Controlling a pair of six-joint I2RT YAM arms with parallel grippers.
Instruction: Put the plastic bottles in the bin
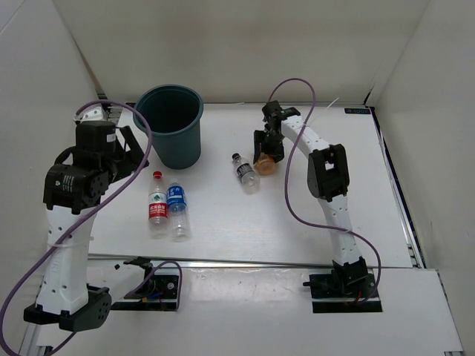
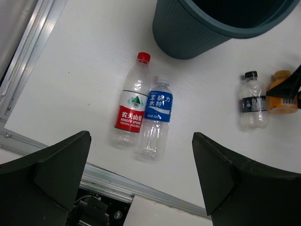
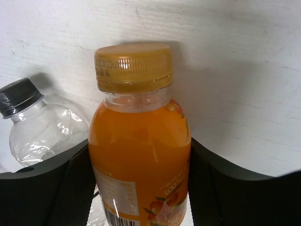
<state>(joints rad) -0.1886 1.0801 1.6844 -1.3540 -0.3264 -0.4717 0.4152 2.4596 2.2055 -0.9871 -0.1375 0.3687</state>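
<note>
On the right-centre of the table (image 1: 356,193), the right gripper (image 1: 266,157) has its fingers against both sides of the orange bottle (image 3: 138,141), apparently clamped on it, just beside the clear bottle (image 1: 244,170). The left gripper (image 2: 141,141) hangs spread wide, holding nothing, above the red-labelled bottle (image 1: 157,202) and blue-labelled bottle (image 1: 177,208), which lie side by side near the bin (image 1: 178,144).

Orange bottle (image 3: 138,155): orange liquid, gold-orange cap, fruit-print label. Clear bottle (image 2: 253,106): black cap, dark label band. Red-label bottle (image 2: 131,110): red cap. Blue-label bottle (image 2: 156,117): white script. Bin (image 1: 172,126): dark teal, ribbed. Table (image 1: 223,222): white.
</note>
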